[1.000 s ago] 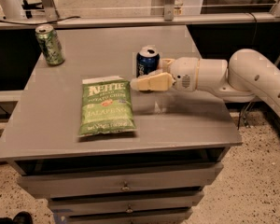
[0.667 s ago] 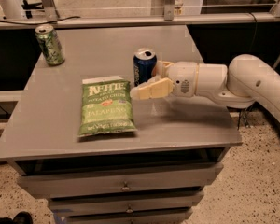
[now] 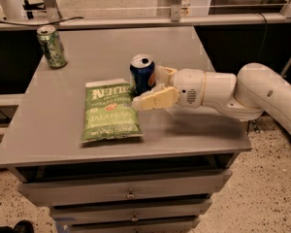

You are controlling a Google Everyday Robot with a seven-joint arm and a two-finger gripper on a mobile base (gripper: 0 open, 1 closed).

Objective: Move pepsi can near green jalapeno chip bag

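Note:
The pepsi can (image 3: 141, 73), dark blue with a silver open top, stands upright at the middle of the grey table (image 3: 199, 130), just right of the top right corner of the green jalapeno chip bag (image 3: 109, 111). The bag lies flat with its white lettering facing up. My gripper (image 3: 146, 87) reaches in from the right on a white arm. Its cream fingers (image 3: 155, 100) sit on either side of the can, one in front and one behind, wide open. The front fingertip overlaps the bag's right edge.
A green patterned can (image 3: 52, 46) stands at the table's far left corner. The table is a cabinet with drawers (image 3: 131, 193) below its front edge. A railing and dark gaps lie behind and to the right.
The gripper and the pepsi can have moved together to the left and a little toward the front, ending beside the chip bag. The bag and green can have not moved.

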